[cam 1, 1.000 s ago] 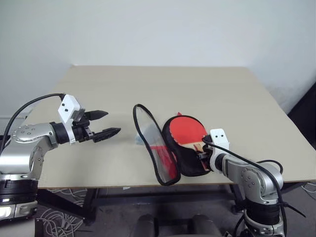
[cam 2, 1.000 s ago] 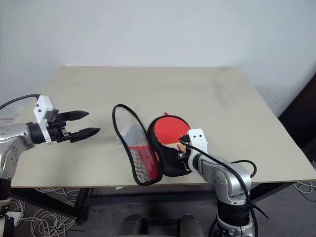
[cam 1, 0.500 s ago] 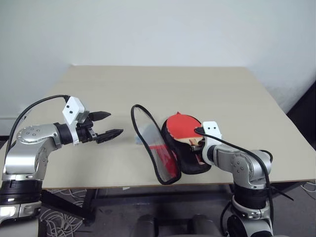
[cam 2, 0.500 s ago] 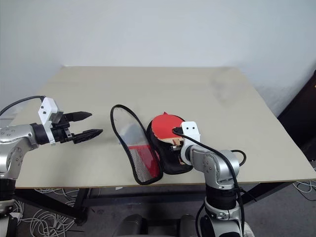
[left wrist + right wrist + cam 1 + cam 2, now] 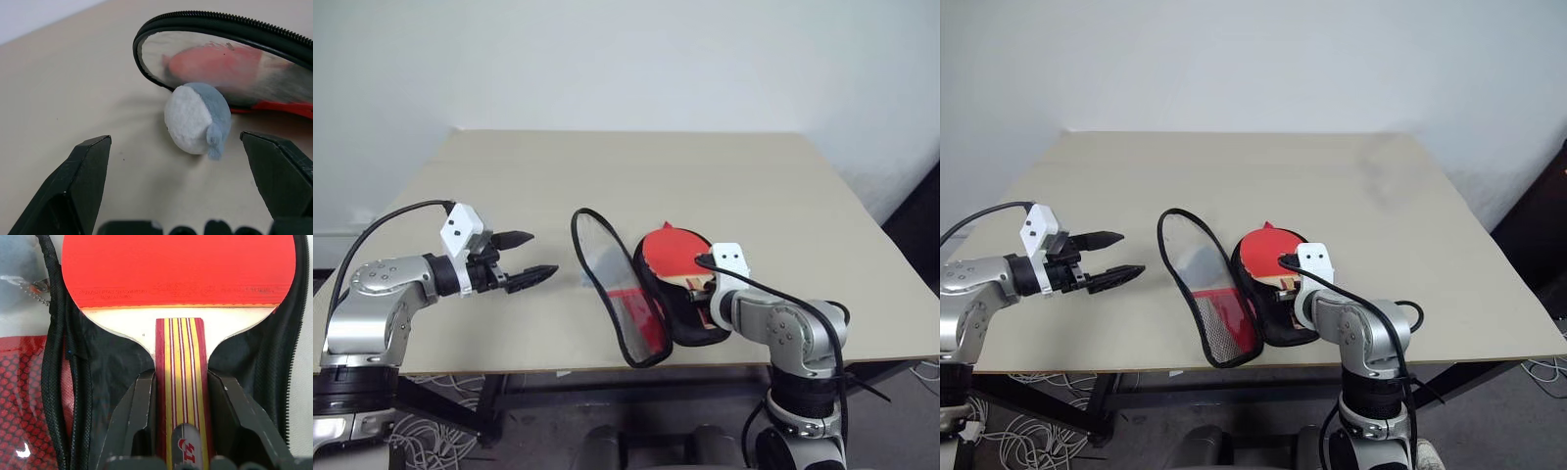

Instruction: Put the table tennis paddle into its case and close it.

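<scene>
white wall stands behind a beige table that carries everything here. near its front edge the case lies unzipped, its black-lined lower half flat on the wood and its lid standing up on edge toward the robot's left, the black zipper rim looping round a clear window and a patch of red mesh low down. the table tennis paddle lies inside the lower half, red rubber face up and pointing toward the far side of the table, the striped wooden handle pointing back toward the robot. the right gripper reaches down into the near end of the case, and in the right wrist view its two black fingers stand one on each side of the handle, right against its edges, so the handle sits between them; the grip looks loose rather than tight, with the paddle resting on the black lining. a small metal chain hangs near the zipper at the edge of the lid. the left gripper hovers above the table to the left of the upright lid, well apart from it, its fingers spread wide and holding nothing. just ahead of it, in the left wrist view, a small white and grey-blue plush toy lies on the table at the foot of the lid, just beside the zipper rim.
</scene>
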